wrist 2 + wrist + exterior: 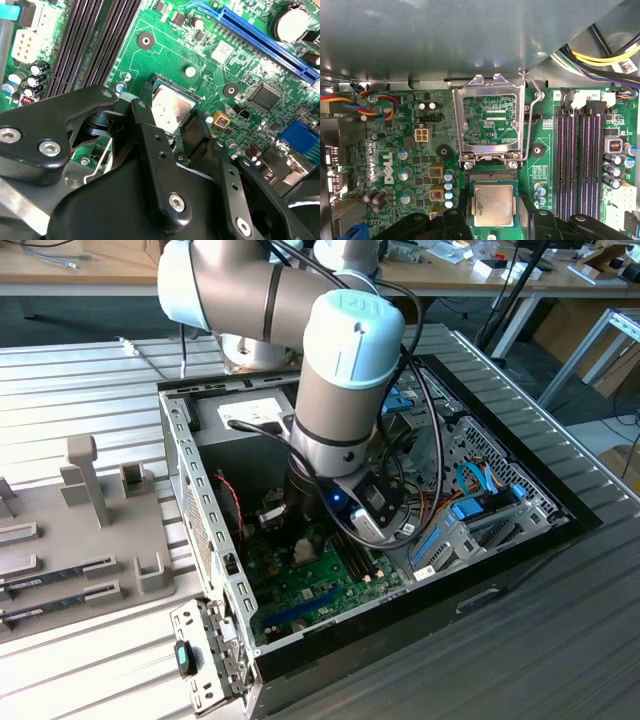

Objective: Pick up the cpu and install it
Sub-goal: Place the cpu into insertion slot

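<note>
Exterior view: my arm (340,370) reaches down into the open computer case (200,500). My own wrist and its cables stand in front of the spot I work at, so what lies beneath them is hard to make out. A grey tray (90,530) lies at the exterior view's left, cut off by the edge.

Second wrist view: my gripper (172,122) is low over the green motherboard (165,40). The cpu (172,105) shows its dull silver top between my two black fingers (145,130), and my own body hides its nearer edge. My jaws are narrowed to the chip's width, with one finger against each opposite side, gripping it.

First wrist view: the cpu (493,205) sits square over the socket, just beside the hinged frame (492,125), which stands swung open. My fingers (461,222) flank the chip and are cut off by the picture's edge. The dark memory slots (580,160) run alongside, apart from the chip.
</note>
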Robot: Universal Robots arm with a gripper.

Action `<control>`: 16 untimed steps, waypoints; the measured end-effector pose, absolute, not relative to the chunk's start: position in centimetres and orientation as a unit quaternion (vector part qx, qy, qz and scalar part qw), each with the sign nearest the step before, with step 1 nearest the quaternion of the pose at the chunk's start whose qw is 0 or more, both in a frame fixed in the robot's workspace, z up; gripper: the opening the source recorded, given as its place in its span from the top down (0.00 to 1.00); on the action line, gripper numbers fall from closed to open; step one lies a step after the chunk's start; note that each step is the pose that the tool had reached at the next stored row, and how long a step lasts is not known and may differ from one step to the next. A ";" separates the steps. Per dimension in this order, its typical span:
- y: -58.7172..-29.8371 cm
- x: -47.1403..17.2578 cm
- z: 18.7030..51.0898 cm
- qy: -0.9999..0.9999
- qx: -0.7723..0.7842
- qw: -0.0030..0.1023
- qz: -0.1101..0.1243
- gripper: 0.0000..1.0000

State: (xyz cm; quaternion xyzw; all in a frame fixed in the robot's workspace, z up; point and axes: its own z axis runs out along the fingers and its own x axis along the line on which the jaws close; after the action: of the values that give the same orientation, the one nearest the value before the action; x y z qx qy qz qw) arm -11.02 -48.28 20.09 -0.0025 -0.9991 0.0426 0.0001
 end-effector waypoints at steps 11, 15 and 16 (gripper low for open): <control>-48.2 -10.9 19.8 -0.999 -0.002 0.000 0.042 0.53; -48.2 -10.9 19.8 -0.999 -0.002 0.000 0.042 0.53; -48.2 -10.9 19.8 -0.999 -0.002 0.000 0.042 0.53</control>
State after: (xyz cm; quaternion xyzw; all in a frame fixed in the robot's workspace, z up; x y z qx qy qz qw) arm -10.86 -48.22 19.78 -0.0024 -0.9991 0.0423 0.0001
